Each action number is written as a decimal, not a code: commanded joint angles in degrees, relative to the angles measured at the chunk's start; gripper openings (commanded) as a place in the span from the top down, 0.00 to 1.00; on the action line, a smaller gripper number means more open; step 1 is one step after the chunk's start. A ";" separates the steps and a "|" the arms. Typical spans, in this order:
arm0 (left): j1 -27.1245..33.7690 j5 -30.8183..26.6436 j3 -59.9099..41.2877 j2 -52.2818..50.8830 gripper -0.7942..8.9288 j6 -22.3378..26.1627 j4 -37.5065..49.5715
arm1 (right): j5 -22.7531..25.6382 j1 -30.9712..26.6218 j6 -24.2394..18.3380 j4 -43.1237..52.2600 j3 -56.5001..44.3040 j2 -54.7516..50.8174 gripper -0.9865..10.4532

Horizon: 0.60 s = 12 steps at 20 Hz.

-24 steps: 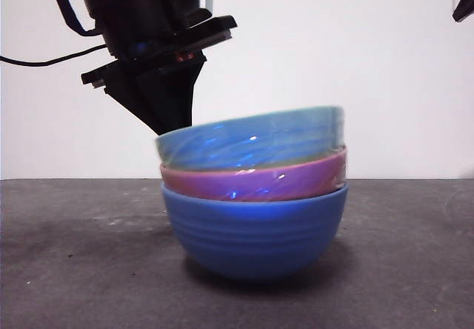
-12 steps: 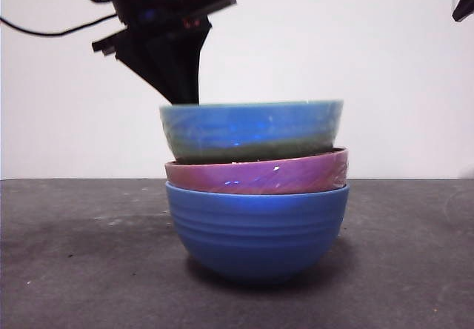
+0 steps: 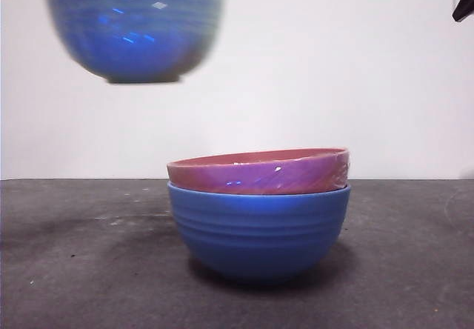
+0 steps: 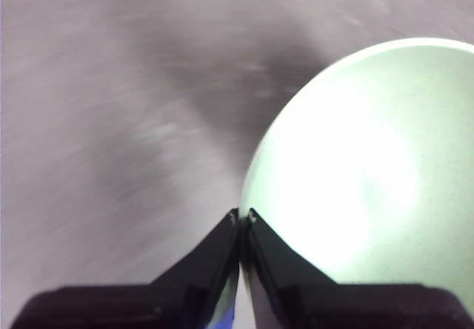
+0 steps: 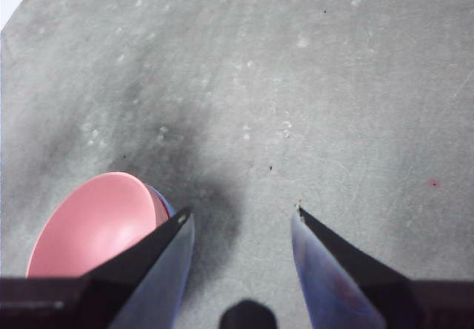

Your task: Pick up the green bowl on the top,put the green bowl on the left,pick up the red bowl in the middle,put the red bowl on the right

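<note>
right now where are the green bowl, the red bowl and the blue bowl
green bowl [image 3: 135,29], front view, outer wall, lifted high
red bowl [image 3: 259,172], front view, outer wall below rim
blue bowl [image 3: 258,229], front view, ribbed outer wall

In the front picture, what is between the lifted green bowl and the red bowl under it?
Nothing. The front view shows only plain white wall between the green bowl, held by the left gripper, and the red bowl.
</note>
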 commanded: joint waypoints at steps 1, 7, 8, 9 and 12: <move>3.74 -0.02 -2.21 0.07 0.93 1.07 0.39 | -0.09 0.20 0.72 0.26 0.20 -0.02 0.72; 10.19 0.37 -19.47 0.07 0.93 -0.07 12.79 | -0.13 0.57 0.96 0.31 0.20 0.17 0.72; 10.75 0.35 -22.25 0.07 0.93 -0.61 15.54 | -0.11 1.01 0.94 0.31 0.20 0.33 0.72; 11.13 0.35 -24.39 0.09 0.93 -0.63 17.68 | -0.09 1.36 0.94 0.33 0.20 0.48 0.72; 12.02 0.37 -29.77 0.17 0.93 -0.63 23.02 | -0.07 2.86 0.96 0.74 0.20 1.40 0.72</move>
